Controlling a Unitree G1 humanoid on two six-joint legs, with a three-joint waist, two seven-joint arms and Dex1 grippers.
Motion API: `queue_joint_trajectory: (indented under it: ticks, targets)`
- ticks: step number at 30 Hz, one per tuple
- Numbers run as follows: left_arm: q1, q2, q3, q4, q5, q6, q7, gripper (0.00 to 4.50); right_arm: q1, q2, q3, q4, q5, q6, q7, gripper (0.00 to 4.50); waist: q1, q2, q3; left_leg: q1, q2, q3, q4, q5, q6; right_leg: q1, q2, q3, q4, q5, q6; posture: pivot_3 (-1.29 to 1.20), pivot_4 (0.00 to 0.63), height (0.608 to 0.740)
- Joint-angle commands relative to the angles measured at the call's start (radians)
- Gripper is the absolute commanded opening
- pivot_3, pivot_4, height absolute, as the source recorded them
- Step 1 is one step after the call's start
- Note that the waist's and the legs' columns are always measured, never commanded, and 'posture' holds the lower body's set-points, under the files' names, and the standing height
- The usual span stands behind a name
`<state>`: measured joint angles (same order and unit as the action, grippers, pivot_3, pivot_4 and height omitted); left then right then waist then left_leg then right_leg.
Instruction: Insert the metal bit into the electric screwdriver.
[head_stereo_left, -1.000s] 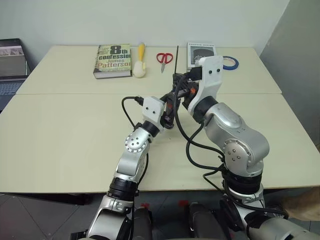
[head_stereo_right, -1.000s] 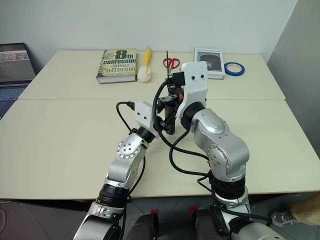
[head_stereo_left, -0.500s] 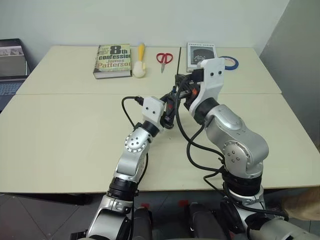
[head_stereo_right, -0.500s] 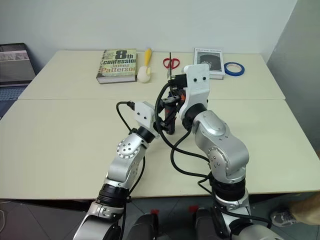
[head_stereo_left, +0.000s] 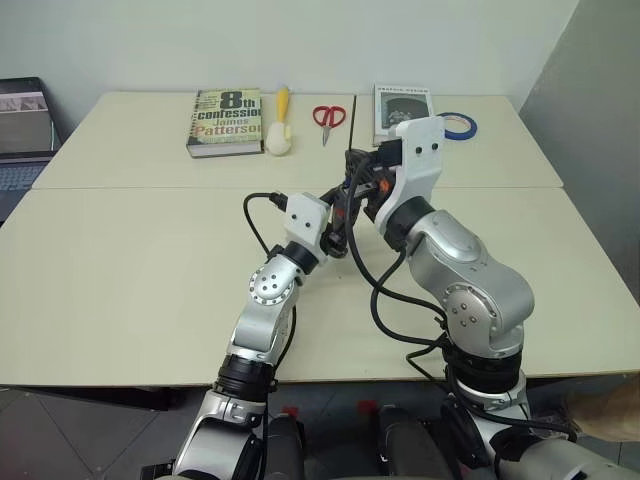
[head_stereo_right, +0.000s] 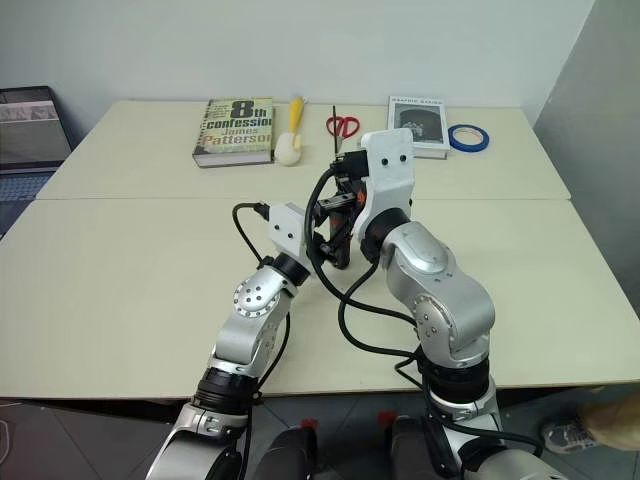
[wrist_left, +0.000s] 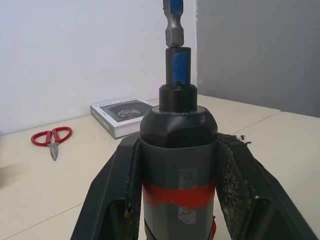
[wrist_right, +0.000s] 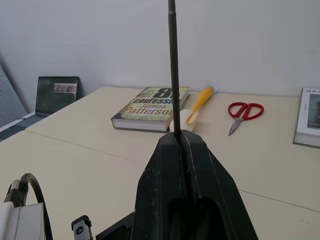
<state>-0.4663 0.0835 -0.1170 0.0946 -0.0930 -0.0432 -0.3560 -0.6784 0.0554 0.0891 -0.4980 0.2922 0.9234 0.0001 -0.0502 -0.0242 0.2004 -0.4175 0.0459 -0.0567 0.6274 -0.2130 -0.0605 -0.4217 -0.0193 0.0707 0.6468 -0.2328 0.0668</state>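
Left eye view: both arms are meeting over the middle of the worktop (head_stereo_left: 120, 260), the left gripper (head_stereo_left: 338, 225) lying just under and in front of the right gripper (head_stereo_left: 358, 172), the two nearly touching; a thin dark rod, the metal bit (head_stereo_left: 354, 120), is rising out of the right jaws. Right eye view: same pairing, the bit's free end showing as a slim line above the right wrist, the jaws themselves too crowded by cables to read. Left wrist view: the left jaws are clenching the electric screwdriver (wrist_left: 178, 165) around its body at the red band, nose pointing straight up, across the fingers (wrist_left: 112, 200); a hex shank with a blue mark is sitting directly on the nose's axis, just at the collar, and I am judging it not yet fully seated. Right wrist view: the right jaws are gripping the metal bit tight, its long axis standing upright, across the fingers (wrist_right: 165, 190). The coming move is turning on keeping the bit's axis in line with the screwdriver's socket while the right arm, the nearer one to the bit, is opening its jaws to let go.
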Motion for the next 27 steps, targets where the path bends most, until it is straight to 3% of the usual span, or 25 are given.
queue_joint_trajectory:
  ticks: [1, 27]
  targets:
    - [-0.006, -0.002, 0.006, -0.007, 0.004, 0.000, 0.007, 1.65, -0.006, 0.005, -0.002, -0.028, -0.005, -0.033, 0.001, 0.00, 0.000, 0.000, 0.000, 0.000, 0.000, 0.000, 0.000, 0.000, 0.000, 0.000, 0.000, 0.000, 0.000, 0.000, 0.000, 0.00, 0.150, 0.740]
    - [0.002, -0.006, 0.000, -0.020, 0.003, 0.008, 0.017, 1.65, 0.000, 0.005, 0.011, 0.007, -0.036, -0.081, -0.002, 0.00, 0.000, 0.000, 0.000, 0.000, 0.000, 0.000, 0.000, 0.000, 0.000, 0.000, 0.000, 0.000, 0.000, 0.000, 0.000, 0.00, 0.150, 0.740]
